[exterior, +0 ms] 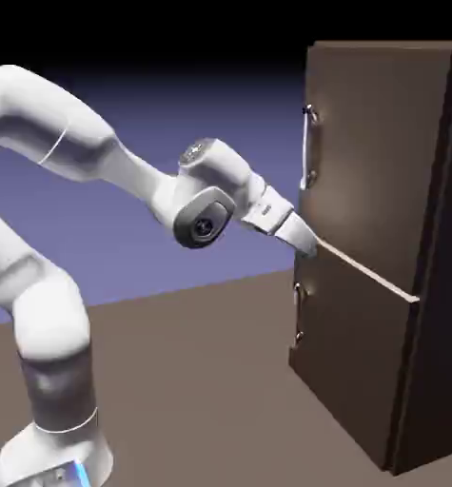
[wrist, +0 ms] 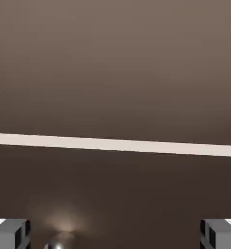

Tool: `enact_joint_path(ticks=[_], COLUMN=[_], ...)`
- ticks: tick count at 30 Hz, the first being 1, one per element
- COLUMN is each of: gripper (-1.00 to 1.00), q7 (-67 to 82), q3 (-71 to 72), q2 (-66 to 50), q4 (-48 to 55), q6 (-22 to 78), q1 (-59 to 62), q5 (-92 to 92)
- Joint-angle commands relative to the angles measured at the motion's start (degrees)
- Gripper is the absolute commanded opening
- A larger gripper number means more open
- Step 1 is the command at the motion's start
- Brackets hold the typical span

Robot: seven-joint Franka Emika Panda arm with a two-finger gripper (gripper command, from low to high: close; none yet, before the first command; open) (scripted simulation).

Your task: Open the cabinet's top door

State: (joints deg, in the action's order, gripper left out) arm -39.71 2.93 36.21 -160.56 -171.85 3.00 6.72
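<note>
Pincer (wrist: 115, 234) spread, nothing between tips; we judge it's lined up near the seam, top door's handle (exterior: 306, 147) upward toward twelve o'clock, still ungripped.

Two doors (exterior: 372, 162), two handles (exterior: 305, 147).

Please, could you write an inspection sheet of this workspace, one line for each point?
Surface: plain brown table, no marks seen.
Job's things: cabinet upright; top door looks closed, its long silver handle upright and ungripped; lower door looks closed, with a shorter handle; pale strip between the doors.
Clutter: nothing seen.
Gripper: pincer open, nothing between its tips, near the pale strip; contact cannot be told.
Cables: nothing seen.
Surroundings: blue-violet backdrop, dark towards the top.
</note>
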Motion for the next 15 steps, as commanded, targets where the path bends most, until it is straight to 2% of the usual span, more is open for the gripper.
enact_joint_path(ticks=[1,15], gripper=[0.00,0.00], q7=[1.0,15.3], q3=[1.1,16.3], q2=[1.3,19.8], q4=[0.2,2.5], q6=[0.8,12.0], q1=[1.4,20.5], q5=[2.5,37.4])
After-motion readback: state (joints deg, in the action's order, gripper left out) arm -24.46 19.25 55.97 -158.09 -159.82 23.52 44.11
